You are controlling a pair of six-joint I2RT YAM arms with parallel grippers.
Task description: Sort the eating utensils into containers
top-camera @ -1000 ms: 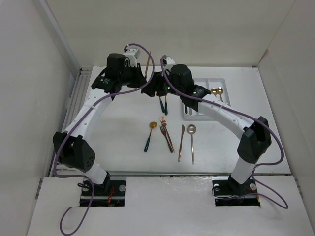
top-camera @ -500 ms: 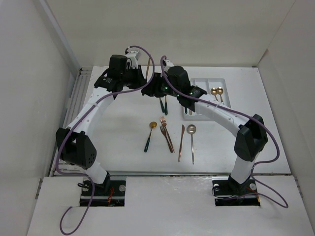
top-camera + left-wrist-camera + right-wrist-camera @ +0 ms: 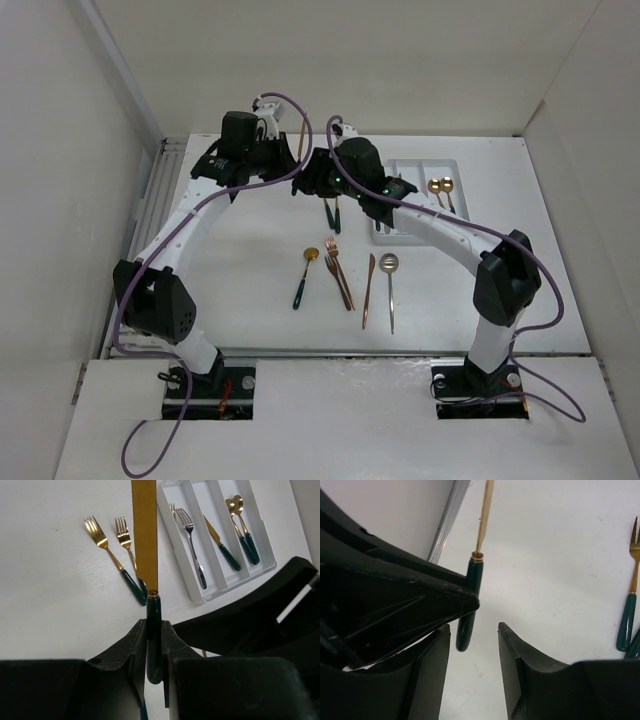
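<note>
My left gripper (image 3: 153, 625) is shut on the dark green handle of a gold knife (image 3: 145, 530). It holds the knife above the table's far middle, blade pointing away (image 3: 300, 125). My right gripper (image 3: 475, 630) is open, and the knife's handle end (image 3: 469, 607) hangs between its fingers, close to the left one. The white three-compartment tray (image 3: 240, 581) holds forks (image 3: 189, 530), one knife (image 3: 220, 542) and two gold spoons (image 3: 240, 520). Two gold forks (image 3: 112, 555) lie on the table left of the tray.
Nearer the front of the table lie a gold spoon (image 3: 305, 272), copper forks (image 3: 338, 272), a copper knife (image 3: 368, 290) and a silver spoon (image 3: 390, 285). White walls enclose the table. Both arms meet at the far middle (image 3: 320, 170).
My right gripper has turned a little and partly closed, close to the left gripper and the held knife. The left gripper has stayed shut on the knife.
</note>
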